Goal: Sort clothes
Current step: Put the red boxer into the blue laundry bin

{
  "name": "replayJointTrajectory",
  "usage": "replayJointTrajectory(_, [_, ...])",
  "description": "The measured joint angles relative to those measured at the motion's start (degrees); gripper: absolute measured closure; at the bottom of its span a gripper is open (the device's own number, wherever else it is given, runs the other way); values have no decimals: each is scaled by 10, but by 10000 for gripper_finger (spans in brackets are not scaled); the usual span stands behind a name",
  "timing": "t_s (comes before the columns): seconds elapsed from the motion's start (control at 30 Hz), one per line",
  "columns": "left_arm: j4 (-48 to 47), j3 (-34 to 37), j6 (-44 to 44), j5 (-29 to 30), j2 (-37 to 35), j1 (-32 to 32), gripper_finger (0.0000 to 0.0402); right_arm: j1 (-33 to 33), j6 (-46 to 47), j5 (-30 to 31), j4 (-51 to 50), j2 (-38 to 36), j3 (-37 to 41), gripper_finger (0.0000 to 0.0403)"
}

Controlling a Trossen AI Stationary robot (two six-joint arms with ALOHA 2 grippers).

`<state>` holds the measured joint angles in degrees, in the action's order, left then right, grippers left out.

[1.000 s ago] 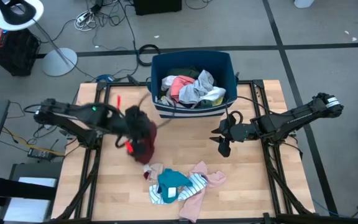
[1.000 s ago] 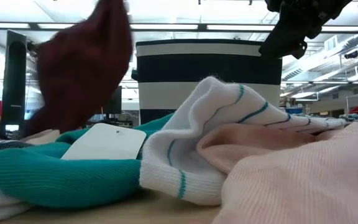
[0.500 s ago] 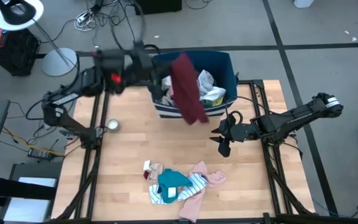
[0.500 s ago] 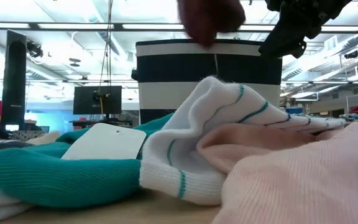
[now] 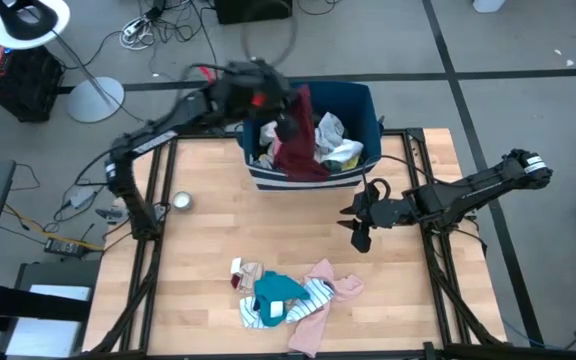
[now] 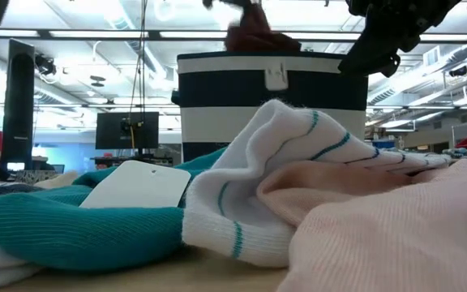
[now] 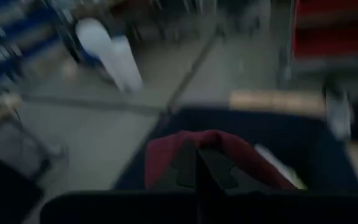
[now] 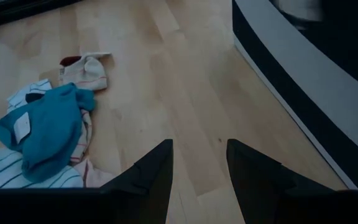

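A dark red garment [image 5: 296, 135] hangs over the blue bin [image 5: 365, 100], its lower part draped onto the clothes heaped inside; the left pincer [image 5: 286, 125] has its fingers closed on the garment's top. The left arm reaches up and across from its base at the surface's [image 5: 188, 270] left edge, bent over the bin's near-left corner. On the surface's front part lies a small pile: a teal garment [image 5: 276, 291], a white striped one [image 5: 313, 296] and a pink one [image 5: 323, 272]. The right pincer [image 5: 360, 235] hovers over bare wood right of centre, fingers parted, holding nothing, its arm stretched in low from the right.
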<state>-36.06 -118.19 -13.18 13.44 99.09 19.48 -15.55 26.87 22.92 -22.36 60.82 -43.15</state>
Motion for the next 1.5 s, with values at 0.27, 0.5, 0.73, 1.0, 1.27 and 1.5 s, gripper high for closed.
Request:
replayJointTrajectory(0.27, [-85,0,20,-82,115,0,401,2,9,0,-1,0,9,250])
replayJointTrajectory(0.5, [-85,0,111,-128,215,26,382,2,14,-2,1,0,9,250])
replayJointTrajectory(0.73, [-81,-4,199,-209,286,62,313,2,9,-2,1,0,9,250])
replayJointTrajectory(1.0, [-80,-5,187,-217,318,59,283,2,5,-2,0,0,9,250])
replayJointTrajectory(1.27, [-185,-90,149,-217,281,58,282,2,5,-3,-2,0,9,250])
replayJointTrajectory(1.5, [-260,-147,127,-204,223,49,282,2,5,-3,-3,0,9,250])
